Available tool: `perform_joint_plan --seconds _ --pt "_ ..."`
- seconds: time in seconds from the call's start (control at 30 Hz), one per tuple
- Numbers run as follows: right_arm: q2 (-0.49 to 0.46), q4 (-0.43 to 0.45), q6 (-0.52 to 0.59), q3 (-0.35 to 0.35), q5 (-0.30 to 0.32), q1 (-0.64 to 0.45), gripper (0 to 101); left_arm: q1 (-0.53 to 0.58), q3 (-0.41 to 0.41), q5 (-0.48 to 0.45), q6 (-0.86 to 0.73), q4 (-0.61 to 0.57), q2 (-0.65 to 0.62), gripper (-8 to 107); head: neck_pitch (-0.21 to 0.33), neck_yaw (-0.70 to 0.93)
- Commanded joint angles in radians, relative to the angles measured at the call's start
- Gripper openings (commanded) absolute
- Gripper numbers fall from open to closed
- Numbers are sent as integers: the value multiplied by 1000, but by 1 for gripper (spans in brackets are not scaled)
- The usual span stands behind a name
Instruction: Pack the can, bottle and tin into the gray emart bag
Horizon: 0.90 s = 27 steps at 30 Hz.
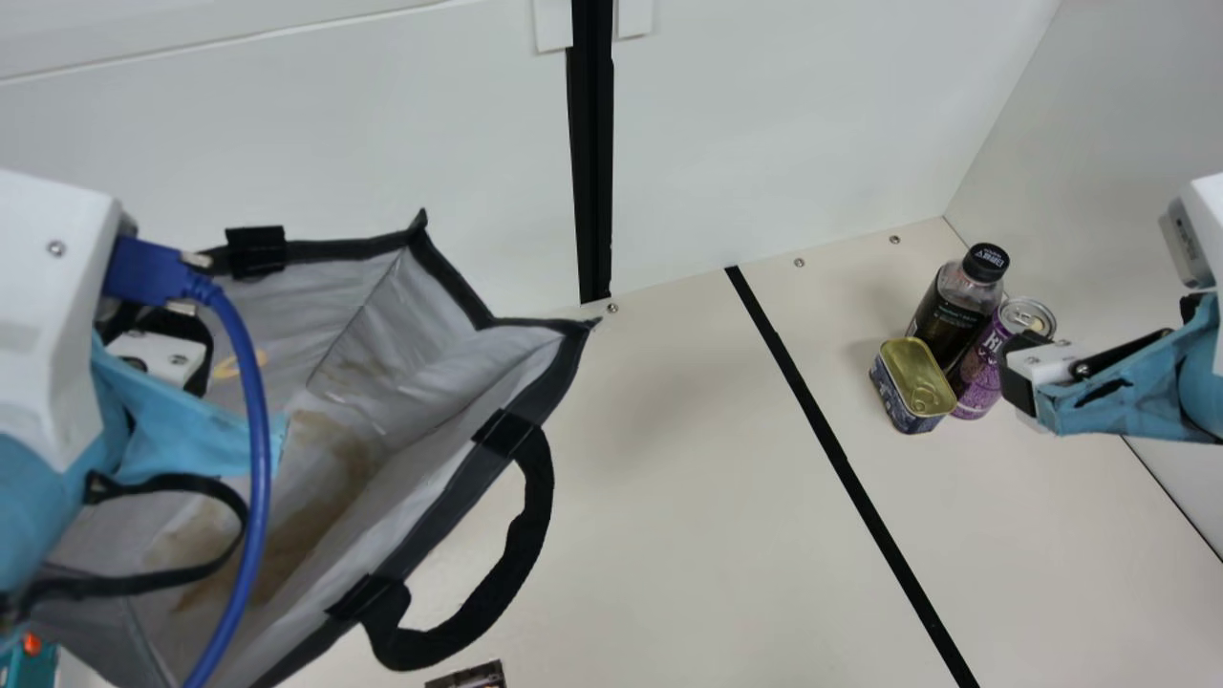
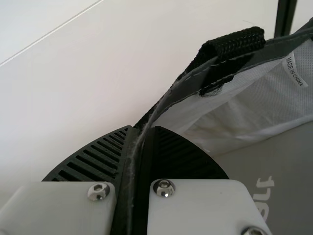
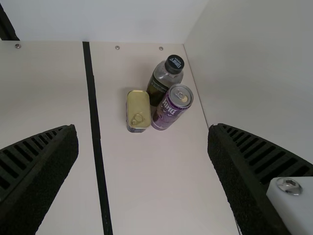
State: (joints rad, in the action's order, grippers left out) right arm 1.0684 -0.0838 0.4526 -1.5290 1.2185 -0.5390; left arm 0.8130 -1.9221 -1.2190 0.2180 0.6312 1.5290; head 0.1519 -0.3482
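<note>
Gray emart bag point(image 1: 449, 478), first item: its rim is clamped in the left hand point(image 1: 172, 358). The left wrist view confirms the hold, with the two ribbed fingers closed on the dark edging of the rim, one on each side. Near that grip, a black strap loop point(image 2: 234, 46) stands up from the edging. A blue cable point(image 1: 250, 401) runs down the left arm, in front of the bag. The bag stands on the robot's left with its mouth open, pale gray lining exposed and tan patches marking the interior. A black handle point(image 1: 540, 497) loops out from the side facing the middle of the surface point(image 1: 669, 535).

Right hand point(image 1: 1017, 371): fingers wide apart, raised above the surface near the group of three. In the right wrist view the group lies ahead, beyond the fingertips. The tin point(image 1: 917, 377) has its gold pull-ring lid upward and is nearest the bag. Close beside it are the dark bottle point(image 1: 951, 306), upright under a black cap, and the purple can point(image 1: 979, 373), also upright. All three are by the side wall point(image 1: 1127, 143). A black line point(image 1: 841, 459) crosses the surface between them and the bag.
</note>
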Motion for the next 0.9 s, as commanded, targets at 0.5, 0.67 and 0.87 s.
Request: perform_joint_plan --seconds 0.5,0.67,0.87 --pt "0 0 0 0 0 0 91 134 304 -1 267 145 -65 10 23 -1" --pt "0 0 0 0 0 0 91 164 339 -1 308 134 -62 10 23 -1" --pt "0 0 0 0 0 0 91 198 360 -1 340 113 -52 10 23 -1"
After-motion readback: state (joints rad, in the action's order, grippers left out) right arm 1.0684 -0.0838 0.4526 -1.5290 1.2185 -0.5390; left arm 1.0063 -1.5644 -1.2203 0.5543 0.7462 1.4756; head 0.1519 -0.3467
